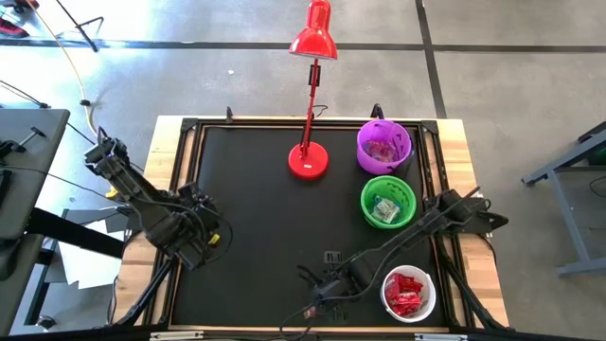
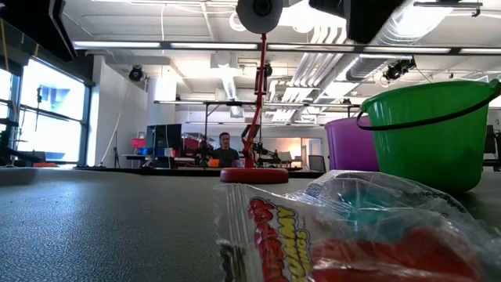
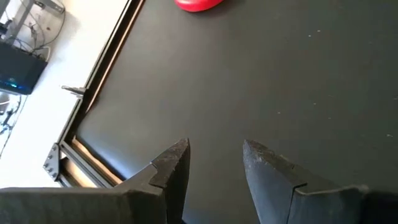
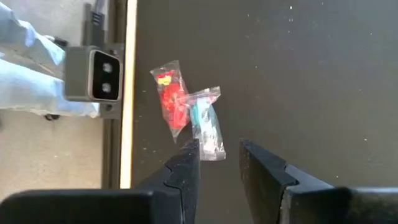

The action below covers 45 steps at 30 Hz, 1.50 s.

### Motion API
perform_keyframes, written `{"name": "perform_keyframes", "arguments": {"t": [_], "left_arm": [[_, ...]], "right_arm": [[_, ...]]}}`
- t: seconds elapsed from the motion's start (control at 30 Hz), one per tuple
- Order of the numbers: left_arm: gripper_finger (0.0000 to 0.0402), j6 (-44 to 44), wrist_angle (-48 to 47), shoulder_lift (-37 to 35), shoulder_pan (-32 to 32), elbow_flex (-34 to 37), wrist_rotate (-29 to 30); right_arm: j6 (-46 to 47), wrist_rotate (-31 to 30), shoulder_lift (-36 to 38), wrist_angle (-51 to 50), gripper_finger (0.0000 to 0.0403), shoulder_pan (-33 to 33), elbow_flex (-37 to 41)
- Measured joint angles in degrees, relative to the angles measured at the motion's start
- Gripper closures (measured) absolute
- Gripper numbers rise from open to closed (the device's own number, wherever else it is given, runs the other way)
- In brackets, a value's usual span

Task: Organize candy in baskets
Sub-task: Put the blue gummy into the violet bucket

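my right gripper [image 4: 217,163] hangs over the near edge of the black mat [image 1: 256,227], fingers apart with nothing between them, tips poised just above two loose sweets. the nearer one is a blue-and-white packet [image 4: 206,124], its clear end close to one fingertip; touching it and partly overlapped lies a red packet [image 4: 171,99]. both are long and narrow: in the wrist view the blue one runs almost straight out from the fingers, and the red one slants off toward the mat's wooden border, so the pair makes a shallow v. they lie just beside the low camera block [image 4: 93,73] on that border. further out, the white basket [image 1: 408,293] near the right front corner holds red sweets, the green basket [image 1: 388,201] behind it holds pale blue-and-white ones, and the purple basket [image 1: 384,145] at the back has some inside that i can't sort by kind. so i judge most of the sorting done, with these two left, as far as i can see. my left gripper [image 3: 214,165] waits, fingers spread and empty, over the mat's left side, and the red desk lamp [image 1: 310,156] stands at the back.
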<state>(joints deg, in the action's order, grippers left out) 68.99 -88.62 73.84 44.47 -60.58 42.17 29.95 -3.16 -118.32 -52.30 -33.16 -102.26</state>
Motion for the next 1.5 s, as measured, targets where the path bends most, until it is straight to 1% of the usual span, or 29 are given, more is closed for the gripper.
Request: {"name": "perform_keyframes", "arguments": {"t": [0.3,0.4,0.5,0.63,0.8,1.17,1.33,1.5], "left_arm": [[0.0266,5.8,0.0,0.0,3.4,0.0,-0.1],[0.0266,6.8,0.0,0.0,4.3,0.0,-0.6],[0.0266,7.0,0.2,0.0,4.9,0.0,-2.4],[0.0266,8.6,0.2,0.0,5.7,0.0,-4.1],[0.0266,10.5,0.6,0.0,6.4,0.0,-4.4],[0.0266,10.5,3.4,0.0,7.8,0.0,-5.3],[0.0266,10.5,4.3,0.0,8.5,0.0,-5.7],[0.0266,10.5,4.8,0.0,8.6,0.0,-5.6]], "right_arm": [[2.1,0.4,-3.8,3.1,0.0300,0.0,0.0],[2.3,2.1,-5.3,3.3,0.0300,0.0,0.0],[4.9,3.6,-6.6,3.3,0.0300,0.0,0.0],[6.1,3.4,-7.5,3.5,0.0300,0.0,0.0],[6.0,1.9,-7.5,3.6,0.0300,0.0,0.0],[6.2,4.7,-9.2,4.8,0.0300,0.0,0.0],[6.1,4.1,-9.9,5.4,0.0300,0.1,0.0],[6.1,0.2,-9.9,5.4,0.0300,0.2,0.0]]}}
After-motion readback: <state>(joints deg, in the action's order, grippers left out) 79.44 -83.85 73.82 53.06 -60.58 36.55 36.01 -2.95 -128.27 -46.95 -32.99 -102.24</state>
